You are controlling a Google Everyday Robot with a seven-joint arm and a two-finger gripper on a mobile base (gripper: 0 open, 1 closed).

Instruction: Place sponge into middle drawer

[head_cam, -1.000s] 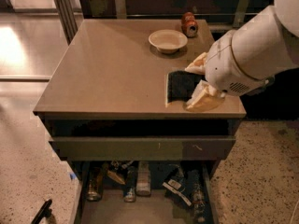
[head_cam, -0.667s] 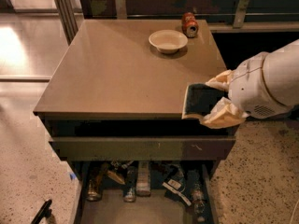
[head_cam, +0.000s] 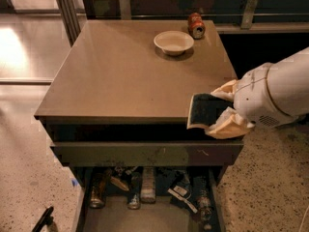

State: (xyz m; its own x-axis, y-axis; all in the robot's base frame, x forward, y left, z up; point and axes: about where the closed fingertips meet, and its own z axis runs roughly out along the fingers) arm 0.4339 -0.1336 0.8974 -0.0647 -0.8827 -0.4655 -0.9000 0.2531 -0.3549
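My gripper (head_cam: 216, 111) is at the cabinet's front right corner, shut on the sponge (head_cam: 203, 109). The sponge's dark green face points up and left, and its pale foam edge shows along the left and bottom. It hangs at the tabletop's front edge, above the closed grey-brown drawer front (head_cam: 145, 153). The middle drawer (head_cam: 140, 220) is pulled out below that front, with a grey floor and dark side rails. It lies below and to the left of the sponge.
A white bowl (head_cam: 174, 42) and a red can (head_cam: 195, 25) stand at the back of the brown cabinet top (head_cam: 120, 76). Several bottles and cans (head_cam: 142, 185) lie at the back of the open drawer. A black object (head_cam: 43, 220) lies on the floor at the lower left.
My gripper has carried the sponge from over the tabletop's right side to the right and towards the front, so it now hangs at the front right corner.
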